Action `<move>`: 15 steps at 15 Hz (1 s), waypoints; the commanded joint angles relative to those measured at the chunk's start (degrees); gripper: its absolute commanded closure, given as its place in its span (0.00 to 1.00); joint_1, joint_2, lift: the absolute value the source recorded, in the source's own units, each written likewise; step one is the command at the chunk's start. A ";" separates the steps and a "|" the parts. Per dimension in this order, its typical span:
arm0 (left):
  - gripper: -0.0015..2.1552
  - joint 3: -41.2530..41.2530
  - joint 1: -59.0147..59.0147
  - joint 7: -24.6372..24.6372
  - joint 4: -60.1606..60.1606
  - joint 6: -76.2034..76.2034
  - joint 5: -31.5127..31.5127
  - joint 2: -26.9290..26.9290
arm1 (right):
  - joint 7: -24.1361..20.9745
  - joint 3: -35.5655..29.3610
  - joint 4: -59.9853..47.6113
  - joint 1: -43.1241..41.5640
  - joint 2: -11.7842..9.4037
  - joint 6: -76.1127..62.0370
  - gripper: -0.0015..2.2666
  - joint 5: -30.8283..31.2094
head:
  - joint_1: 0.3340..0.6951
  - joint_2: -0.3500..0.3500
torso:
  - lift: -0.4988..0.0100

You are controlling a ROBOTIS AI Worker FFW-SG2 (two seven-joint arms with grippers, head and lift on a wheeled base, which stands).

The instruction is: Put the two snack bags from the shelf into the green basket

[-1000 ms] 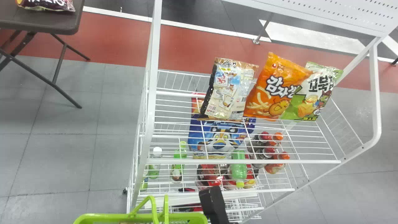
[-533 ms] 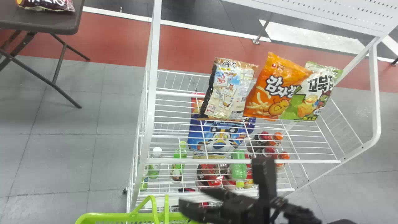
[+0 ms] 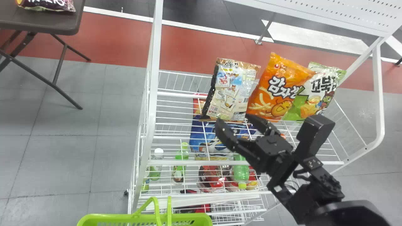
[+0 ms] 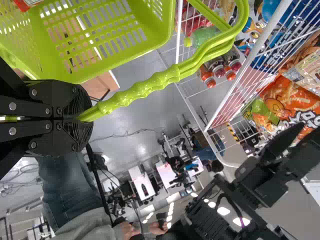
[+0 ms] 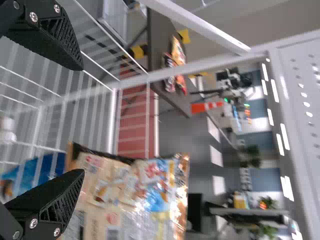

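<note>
1. Far left, a dark snack bag (image 3: 47, 4) is seen lying by the right edge of a brown table (image 3: 40, 22), apart from the shelf bags.
2. Next, below the front left corner of the white wire shelf (image 3: 188, 163), the green basket (image 3: 106, 217) is seen. Its handle (image 4: 135, 90) is clamped between the fingers of the left gripper (image 4: 82, 117). The basket is probably held there so that its mouth is kept near the shelf and only a short carry is needed.
3. Toward the middle, a beige snack bag (image 3: 232, 91) is stood on the shelf, set back from the front edge and nearest the left edge of the three bags in the row. Its broad face is turned to the robot, presumably for display, which should also leave its sides free to be pinched.
4. Just in front of the beige bag's lower end, the right gripper (image 3: 233, 118) is held with fingers spread and nothing between them. Whether the bag is touched cannot be told. A slight advance before closing seems called for; the thin film might crumple or slip.
5. Farther right, an orange snack bag (image 3: 270, 94) is placed beside the beige one, and a green-and-white snack bag (image 3: 323, 91), partly covered by it, is nearest the shelf's right edge.
</note>
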 commanded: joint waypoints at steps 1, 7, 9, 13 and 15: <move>0.92 -0.02 0.00 0.01 -0.09 0.00 0.00 0.00 | -0.05 0.03 5.99 -3.97 0.39 -7.35 0.04 1.39 | 1.00 0.00 | 0.96; 0.92 -0.02 0.09 0.01 -0.09 0.00 0.00 0.00 | -2.34 0.38 17.59 -12.31 0.30 -8.40 0.04 4.82 | 1.00 0.00 | 0.96; 0.92 -0.02 0.09 0.10 -0.09 0.18 0.00 0.00 | -2.34 0.29 20.58 -14.78 0.21 -8.58 0.04 6.14 | 1.00 0.00 | 0.96; 0.92 0.07 0.00 0.10 -0.09 0.18 0.00 0.00 | -2.42 1.35 26.30 -20.40 -0.05 -8.22 0.04 8.42 | 1.00 0.00 | 0.96; 0.92 0.24 0.00 0.10 -0.17 0.18 0.00 0.00 | -2.78 2.49 28.32 -22.25 -0.14 -8.22 0.04 9.56 | 1.00 0.00 | 0.96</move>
